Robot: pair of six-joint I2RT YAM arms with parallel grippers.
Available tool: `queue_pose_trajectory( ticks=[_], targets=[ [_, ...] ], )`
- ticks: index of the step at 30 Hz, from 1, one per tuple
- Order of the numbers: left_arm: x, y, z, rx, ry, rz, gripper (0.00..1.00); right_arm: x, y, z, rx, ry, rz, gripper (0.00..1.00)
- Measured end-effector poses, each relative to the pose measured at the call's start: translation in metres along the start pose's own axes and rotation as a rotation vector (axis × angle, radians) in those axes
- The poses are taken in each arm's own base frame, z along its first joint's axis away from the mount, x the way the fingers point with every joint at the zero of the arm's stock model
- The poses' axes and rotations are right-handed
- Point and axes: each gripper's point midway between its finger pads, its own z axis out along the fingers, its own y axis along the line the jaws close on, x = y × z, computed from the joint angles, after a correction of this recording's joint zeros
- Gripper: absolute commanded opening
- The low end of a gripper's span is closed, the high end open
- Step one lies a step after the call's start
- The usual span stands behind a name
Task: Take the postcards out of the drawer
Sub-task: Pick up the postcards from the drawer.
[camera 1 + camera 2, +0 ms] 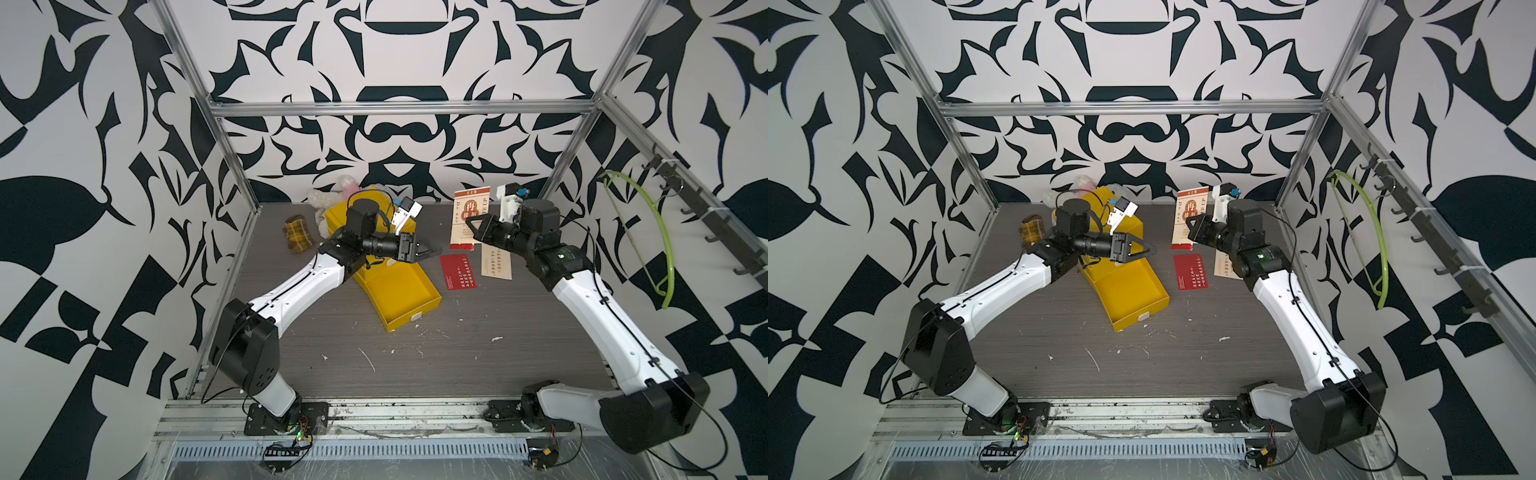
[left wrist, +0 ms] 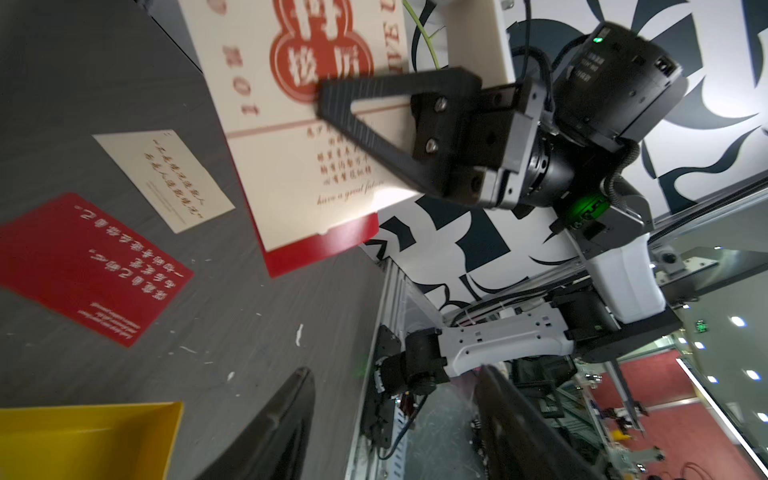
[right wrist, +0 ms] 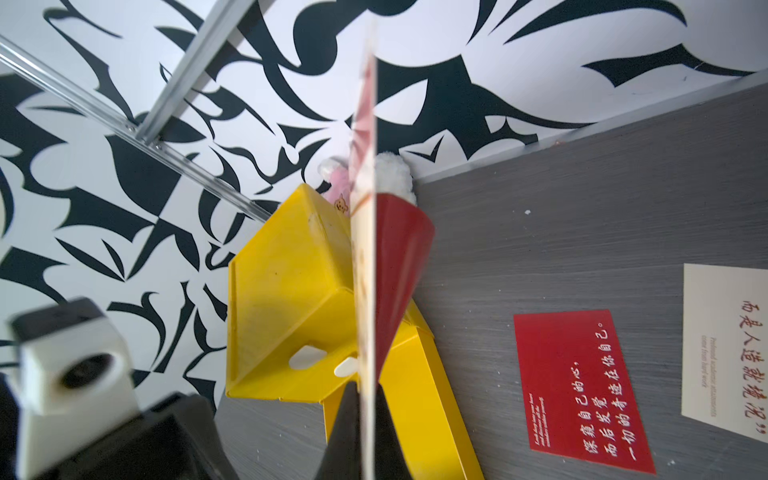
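Emblem postcard (image 2: 274, 166) faces left wrist camera (edge-on to right wrist's).

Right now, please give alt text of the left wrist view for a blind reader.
The right gripper is shut on a cream rectangular postcard with a red round emblem, a red card behind it. A cream card and another red card lie flat on the grey table, near a yellow drawer.

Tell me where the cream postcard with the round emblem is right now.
In a top view the emblem postcard is held off the table by the right gripper, back right, just behind the red postcard lying flat.
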Motion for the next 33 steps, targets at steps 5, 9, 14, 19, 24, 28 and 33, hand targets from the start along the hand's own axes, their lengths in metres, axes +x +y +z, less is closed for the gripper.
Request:
queue_pose_trajectory(
  ticks=[5,9,14,19,24,28,33],
  targets=[
    [0.001,0.021,0.013,0.034,-0.002,-0.037,0.52,-0.014,0.001,0.0,-0.055,-0.047,0.054,0.05],
    [-0.002,0.023,0.017,0.059,-0.01,-0.036,0.44,-0.014,0.005,-0.001,-0.094,-0.041,0.077,0.05],
    [-0.009,0.013,0.017,0.104,-0.011,-0.014,0.28,-0.017,0.015,-0.004,-0.149,-0.038,0.086,0.05],
    [-0.018,0.007,0.021,0.142,-0.008,0.002,0.34,-0.017,0.025,-0.007,-0.194,-0.029,0.093,0.05],
    [-0.021,0.004,0.02,0.154,-0.006,0.002,0.34,-0.017,0.029,-0.009,-0.218,-0.025,0.09,0.05],
    [-0.025,0.003,0.018,0.154,-0.014,0.011,0.32,-0.017,0.029,-0.009,-0.223,-0.02,0.094,0.05],
    [-0.031,0.008,0.011,0.143,-0.03,0.013,0.29,-0.015,0.031,-0.01,-0.235,-0.008,0.104,0.05]
  ],
)
